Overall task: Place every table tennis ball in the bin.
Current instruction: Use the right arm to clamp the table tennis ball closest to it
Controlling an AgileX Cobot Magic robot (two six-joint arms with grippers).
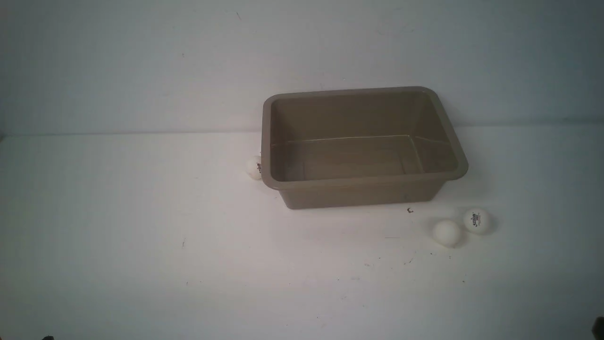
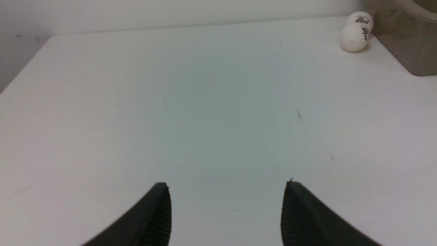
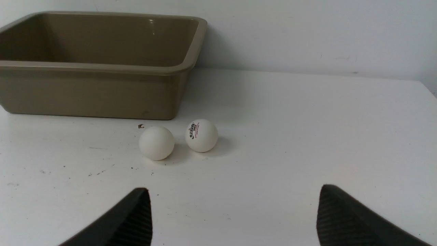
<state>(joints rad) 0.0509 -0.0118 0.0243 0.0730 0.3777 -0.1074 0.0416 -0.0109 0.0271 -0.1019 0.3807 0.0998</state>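
The taupe bin (image 1: 363, 182) stands at the middle back of the white table and looks empty. One table tennis ball (image 1: 255, 167) lies against the bin's left wall. The left wrist view shows two balls there, one showing a logo and one behind it (image 2: 360, 19), next to the bin's corner (image 2: 406, 51). Two more balls lie to the right front of the bin, a plain one (image 1: 446, 232) (image 3: 156, 142) and a logo one (image 1: 476, 220) (image 3: 201, 135). My left gripper (image 2: 227, 186) is open over bare table, far from its balls. My right gripper (image 3: 235, 189) is open wide, a short way from its pair.
A white wall rises just behind the bin (image 3: 92, 92). The table's left edge (image 2: 24, 68) shows in the left wrist view. Small dark specks, one near the bin's front right corner (image 1: 409, 210), dot the tabletop. Both arms are nearly out of the front view.
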